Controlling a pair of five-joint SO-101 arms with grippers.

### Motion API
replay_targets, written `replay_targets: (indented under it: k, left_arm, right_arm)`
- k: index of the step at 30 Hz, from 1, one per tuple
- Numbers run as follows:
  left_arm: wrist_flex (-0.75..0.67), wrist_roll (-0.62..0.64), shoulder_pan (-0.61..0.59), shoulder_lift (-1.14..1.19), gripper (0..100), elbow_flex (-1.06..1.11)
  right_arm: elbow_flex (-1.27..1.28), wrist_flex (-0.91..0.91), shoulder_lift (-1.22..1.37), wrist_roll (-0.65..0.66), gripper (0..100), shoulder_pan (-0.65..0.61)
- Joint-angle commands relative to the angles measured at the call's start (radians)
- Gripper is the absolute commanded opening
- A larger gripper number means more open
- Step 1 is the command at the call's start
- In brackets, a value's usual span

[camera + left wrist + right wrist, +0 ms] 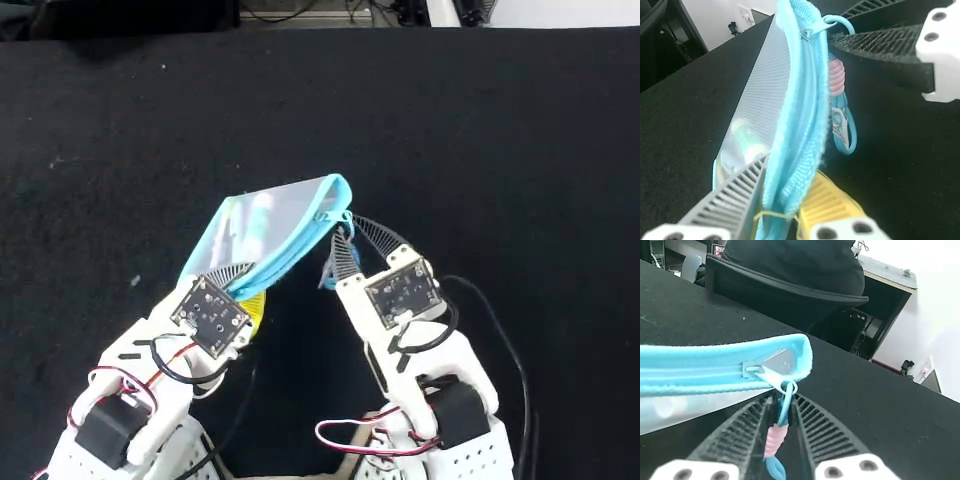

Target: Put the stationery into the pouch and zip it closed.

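A light-blue pouch [272, 225] with a see-through side is held up off the black table between both arms. Pale stationery [743, 141] shows through its side. My left gripper [790, 168] is shut on the pouch's near end, its grey finger on the clear side and its yellow finger [826, 202] on the other. My right gripper [781, 401] is shut on the zipper pull [786, 388], a blue ring with a pink charm [774, 436] hanging between the fingers. The slider [752, 370] sits close to the pouch's far corner, and the zip line behind it looks closed.
Black cloth covers the table [480, 150] on all sides of the pouch. Red, white and black cables [350, 432] loop around the arm bases at the front edge. A dark chair [790, 295] stands beyond the table's far edge.
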Motion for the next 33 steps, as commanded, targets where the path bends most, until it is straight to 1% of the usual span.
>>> replay_targets:
  k: [1,3,5,8,11,18,22,28,30,33]
  left_arm:
    - [0.017,0.012,-0.010,0.011,3,0.024]
    - [0.017,0.012,-0.010,0.011,3,0.024]
    - [0.017,0.012,-0.010,0.011,3,0.024]
    - [0.017,0.012,-0.010,0.011,3,0.024]
    - [0.017,0.012,-0.010,0.011,3,0.024]
    - [0.017,0.012,-0.010,0.011,3,0.025]
    - [0.017,0.012,-0.010,0.011,3,0.025]
    - [0.017,0.012,-0.010,0.011,3,0.025]
    - [0.017,0.012,-0.010,0.011,3,0.025]
    - [0.017,0.012,-0.010,0.011,3,0.025]
  right_arm:
    - [-0.012,-0.020,-0.013,-0.012,1.0,0.020]
    - [-0.012,-0.021,-0.015,-0.017,1.0,0.020]
    - [-0.019,-0.023,-0.015,-0.060,1.0,0.040]
    - [-0.041,-0.026,-0.015,-0.141,1.0,0.127]
    - [-0.047,-0.035,-0.015,-0.164,1.0,0.195]
    - [-0.008,-0.100,-0.015,-0.167,1.0,0.195]
    - [0.062,-0.221,-0.015,-0.167,1.1,0.195]
    - [0.223,-0.516,-0.015,-0.167,1.1,0.198]
    - [0.251,-0.569,-0.015,-0.167,1.1,0.198]
    - [0.252,-0.571,-0.015,-0.167,1.1,0.199]
